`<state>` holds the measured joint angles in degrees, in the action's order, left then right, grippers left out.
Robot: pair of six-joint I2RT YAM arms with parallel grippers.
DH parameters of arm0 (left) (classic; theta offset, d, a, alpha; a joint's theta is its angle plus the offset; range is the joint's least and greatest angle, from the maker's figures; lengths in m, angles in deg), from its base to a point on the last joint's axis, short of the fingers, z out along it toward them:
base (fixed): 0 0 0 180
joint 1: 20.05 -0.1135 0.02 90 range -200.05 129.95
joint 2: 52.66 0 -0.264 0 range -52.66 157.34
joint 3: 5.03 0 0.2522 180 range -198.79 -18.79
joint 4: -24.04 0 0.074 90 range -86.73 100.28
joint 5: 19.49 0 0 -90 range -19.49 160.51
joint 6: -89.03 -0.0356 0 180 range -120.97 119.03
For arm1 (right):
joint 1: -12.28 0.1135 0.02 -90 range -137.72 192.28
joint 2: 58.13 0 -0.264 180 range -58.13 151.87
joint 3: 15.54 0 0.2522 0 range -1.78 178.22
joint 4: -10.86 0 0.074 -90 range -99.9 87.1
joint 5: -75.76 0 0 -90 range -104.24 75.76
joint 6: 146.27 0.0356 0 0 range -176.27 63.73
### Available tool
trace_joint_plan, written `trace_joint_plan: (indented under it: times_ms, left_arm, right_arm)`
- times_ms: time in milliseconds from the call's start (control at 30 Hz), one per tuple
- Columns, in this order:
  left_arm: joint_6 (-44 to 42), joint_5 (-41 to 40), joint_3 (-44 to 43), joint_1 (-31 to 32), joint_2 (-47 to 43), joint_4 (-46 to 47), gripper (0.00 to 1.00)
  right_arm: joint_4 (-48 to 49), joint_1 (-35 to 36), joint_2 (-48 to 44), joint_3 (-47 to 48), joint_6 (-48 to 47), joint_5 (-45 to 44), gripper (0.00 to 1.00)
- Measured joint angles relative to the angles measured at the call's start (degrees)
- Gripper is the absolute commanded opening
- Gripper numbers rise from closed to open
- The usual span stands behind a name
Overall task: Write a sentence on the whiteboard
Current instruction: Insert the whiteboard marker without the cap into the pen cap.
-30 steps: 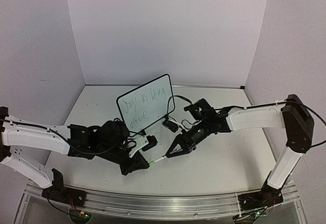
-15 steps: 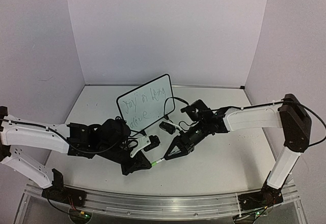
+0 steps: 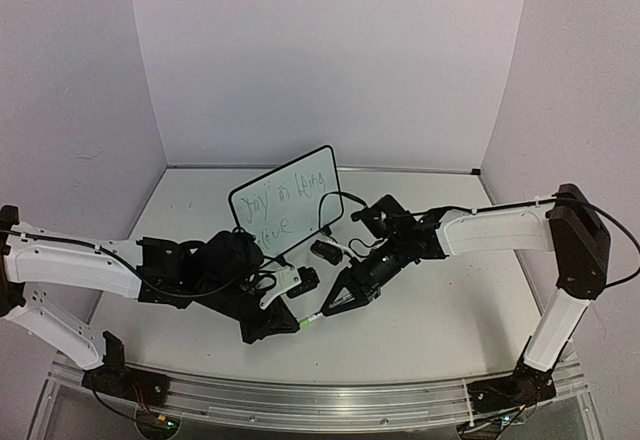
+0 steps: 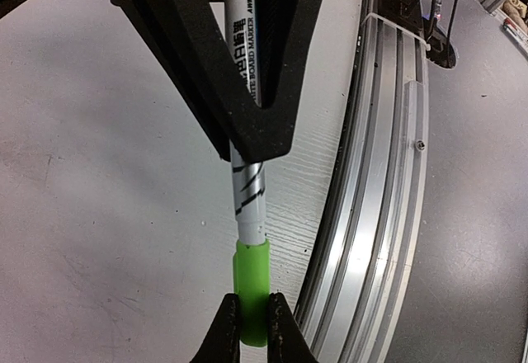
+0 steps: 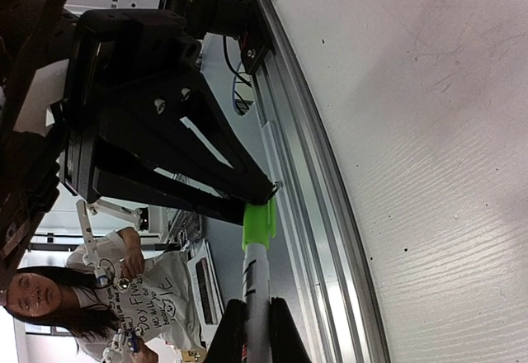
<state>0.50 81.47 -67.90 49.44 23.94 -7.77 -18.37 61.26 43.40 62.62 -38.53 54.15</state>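
The whiteboard (image 3: pixel 287 200) stands tilted at the table's middle back, with the sentence (image 3: pixel 280 207) in green scrawl in two lines on its face. In front of it a white marker (image 3: pixel 314 313) with a green cap (image 3: pixel 301 321) is held between both grippers, just above the table. My left gripper (image 3: pixel 293 324) is shut on the green cap (image 4: pixel 252 289), its tips (image 4: pixel 253 330) pinching the cap's end. My right gripper (image 3: pixel 328 308) is shut on the marker's white barrel (image 5: pixel 256 289). The cap sits on the marker (image 4: pixel 247 190).
An aluminium rail (image 3: pixel 320 400) runs along the table's near edge, right beside the marker (image 4: pixel 388 214). Purple walls close in the back and sides. A person (image 5: pixel 49 297) shows beyond the table edge in the right wrist view.
Both grippers have shifted slightly, the right one a little left and down toward the left one. The marker stays held between them, cap on.
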Motion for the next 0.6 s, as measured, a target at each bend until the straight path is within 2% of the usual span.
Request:
trace_joint_plan:
  times_ms: [600]
  left_arm:
    - [0.33,2.11,-0.39,0.11,1.44,0.63,0.0]
  right_arm:
    - [-2.31,0.63,0.0,0.13,-1.25,-0.36,0.0]
